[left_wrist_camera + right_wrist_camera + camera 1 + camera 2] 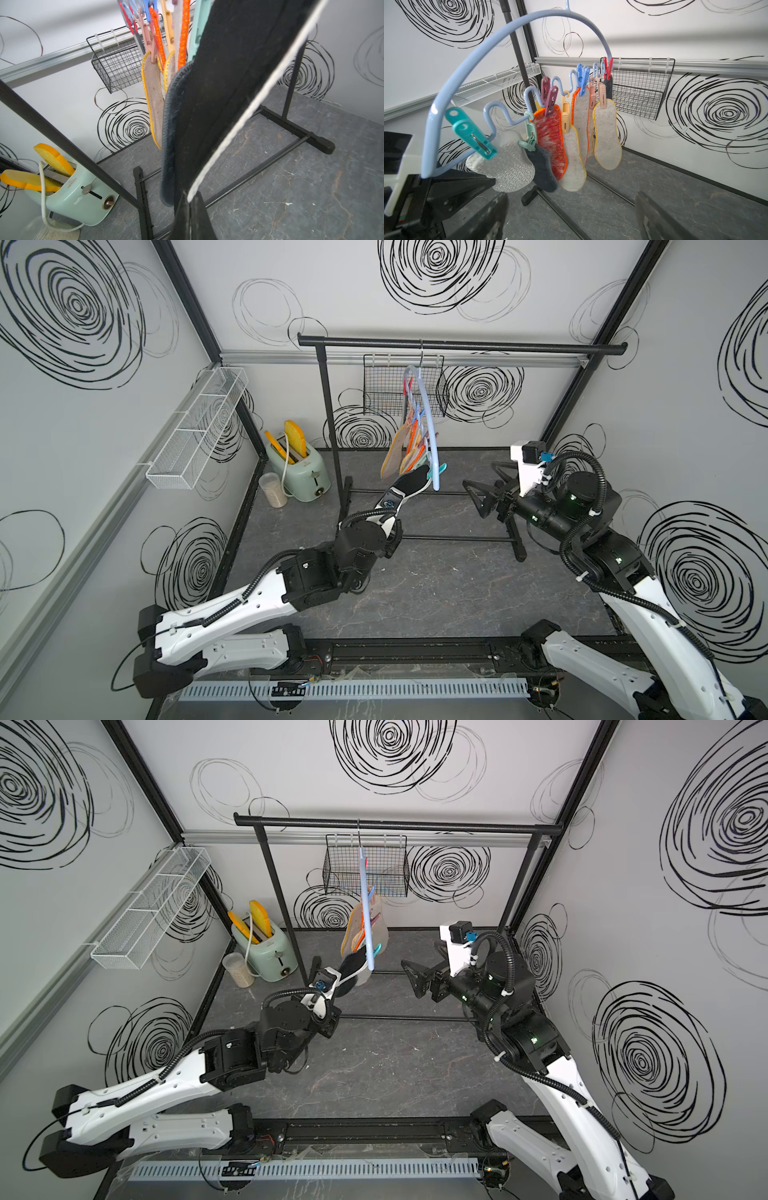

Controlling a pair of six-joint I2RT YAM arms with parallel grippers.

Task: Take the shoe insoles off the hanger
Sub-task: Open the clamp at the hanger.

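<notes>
Insoles (608, 135) hang in a row from the hanger (508, 27), each pinned by a coloured peg to its wavy lower bar. Hanger hook sits over the black rail (457, 346), above the rear of the surface (436, 593). Order in the right wrist view, near end first: black insole (506, 166) showing its pale speckled back, a grey-blue one (544, 170), mottled red with orange edge (550, 137), beige with yellow edge (573, 164), white with orange edge (581, 116), a second yellow-edged beige, then a dark one at the far end under a red peg (608, 66). Black insole does not hang plumb: it slants from the teal peg (471, 133) at its top down toward the left hand (190, 207). Left hand is closed tight on the bottom end of that insole, fingers pinching it from both faces; the insole runs straight between peg and hand. Peg contact is blurred, but the peg's tip lies on the insole's top end. Right hand (484, 489) stands to the right of the hanger, near it but apart, jaws spread wide, holding nothing. Toaster (299, 472) and wire basket (399, 385) sit at the back, well apart from both hands.
</notes>
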